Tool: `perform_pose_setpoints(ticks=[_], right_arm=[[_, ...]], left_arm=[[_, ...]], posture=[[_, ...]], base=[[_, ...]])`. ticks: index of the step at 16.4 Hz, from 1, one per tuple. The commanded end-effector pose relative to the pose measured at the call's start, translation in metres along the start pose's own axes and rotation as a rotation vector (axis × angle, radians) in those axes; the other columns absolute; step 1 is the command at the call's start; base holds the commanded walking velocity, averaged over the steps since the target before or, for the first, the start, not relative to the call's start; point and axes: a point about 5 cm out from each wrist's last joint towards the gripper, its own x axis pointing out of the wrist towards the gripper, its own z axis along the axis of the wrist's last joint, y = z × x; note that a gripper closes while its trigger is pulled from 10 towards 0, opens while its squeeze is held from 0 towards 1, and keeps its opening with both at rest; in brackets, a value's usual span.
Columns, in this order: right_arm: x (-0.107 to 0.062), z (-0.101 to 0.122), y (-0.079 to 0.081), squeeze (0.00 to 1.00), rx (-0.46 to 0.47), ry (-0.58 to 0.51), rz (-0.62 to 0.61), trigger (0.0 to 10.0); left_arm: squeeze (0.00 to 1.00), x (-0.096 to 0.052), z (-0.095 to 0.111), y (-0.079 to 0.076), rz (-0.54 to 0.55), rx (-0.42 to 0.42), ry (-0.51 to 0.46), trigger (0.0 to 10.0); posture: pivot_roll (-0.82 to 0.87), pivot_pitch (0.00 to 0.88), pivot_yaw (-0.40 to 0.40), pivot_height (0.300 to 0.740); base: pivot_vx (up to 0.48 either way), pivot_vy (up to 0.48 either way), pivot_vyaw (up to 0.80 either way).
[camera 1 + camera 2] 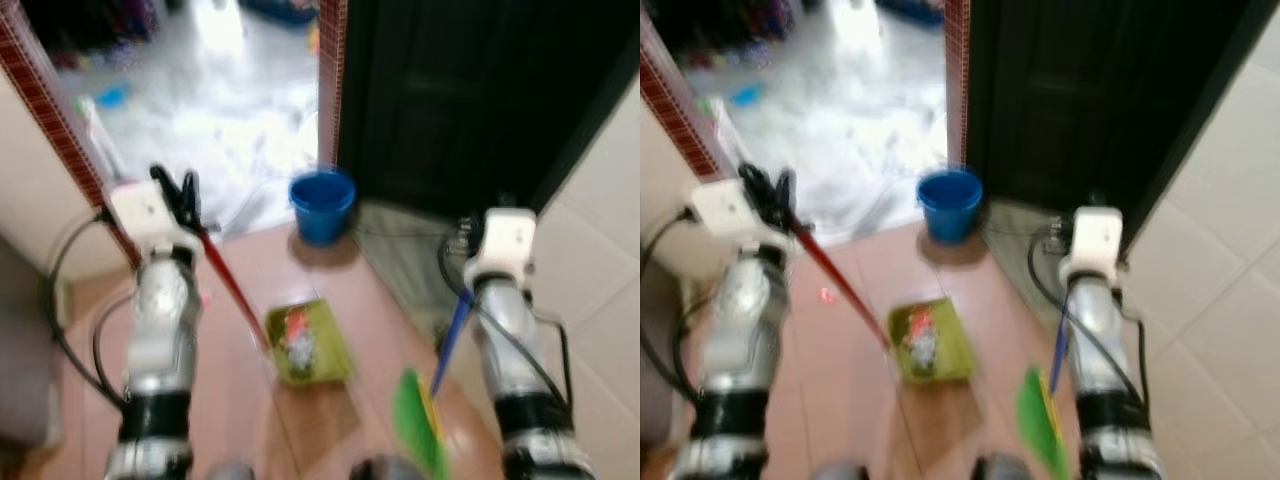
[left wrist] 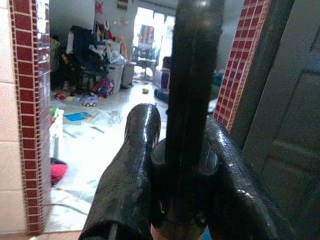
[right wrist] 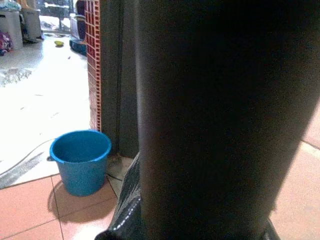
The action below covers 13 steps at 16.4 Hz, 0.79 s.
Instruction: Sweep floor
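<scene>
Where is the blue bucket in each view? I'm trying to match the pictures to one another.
Left eye view: blue bucket above centre, on the tiled floor by the dark door.
Right eye view: same spot, slightly further left.
Left wrist view: I can't make it out; the left gripper and its handle block the lower middle.
Right wrist view: lower left.
Shared landmark: the red-tiled door pillar.

black fingers (image 2: 131, 170), clamped round dark handle (image 2: 192, 75)

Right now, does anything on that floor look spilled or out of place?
Nothing looks spilled. A red piece is still on the floor; the rest of the litter sits gathered inside the green dustpan, whose red handle is held in the left pincer. The blue bucket stands upright by the doorway. The room beyond has toys scattered about.
</scene>
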Motion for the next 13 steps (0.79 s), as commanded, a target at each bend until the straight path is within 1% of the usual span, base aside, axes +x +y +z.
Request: perform_pose_setpoints(ticks=[1, 5, 8, 10, 13], right_arm=[[0.003, 0.01, 0.004, 0.0, 0.002, -0.04, 0.014, 10.0], [0.001, 0.008, 0.01, 0.0, 0.009, -0.031, 0.04, 10.0], [0.0, 0.008, 0.012, 0.0, 0.002, -0.034, 0.06, 10.0], [-0.001, 0.008, 0.014, 0.0, 0.007, -0.036, 0.065, 10.0], [-0.001, 0.007, 0.018, 0.0, 0.01, -0.032, 0.075, 10.0]], left_arm=[[0.0, 0.007, 0.026, -0.003, -0.001, -0.025, -0.101, 10.0], [0.0, 0.016, 0.035, -0.002, 0.005, -0.03, -0.123, 10.0], [0.0, 0.016, 0.037, -0.001, 0.011, -0.027, -0.125, 10.0], [0.0, 0.018, 0.041, -0.003, 0.0, -0.034, -0.142, 10.0], [0.0, 0.025, 0.054, -0.01, -0.008, -0.069, -0.183, 10.0]], posture=[[0.0, 0.0, 0.009, 0.74], [0.0, 0.0, 0.004, 0.74], [0.0, 0.0, 0.004, 0.74], [0.0, 0.0, 0.006, 0.74], [0.0, 0.0, 0.006, 0.74]], base=[[0.24, 0.0, 0.0], [0.314, 0.0, 0.0], [0.344, 0.0, 0.0], [0.431, 0.0, 0.0], [0.431, 0.0, 0.0]])
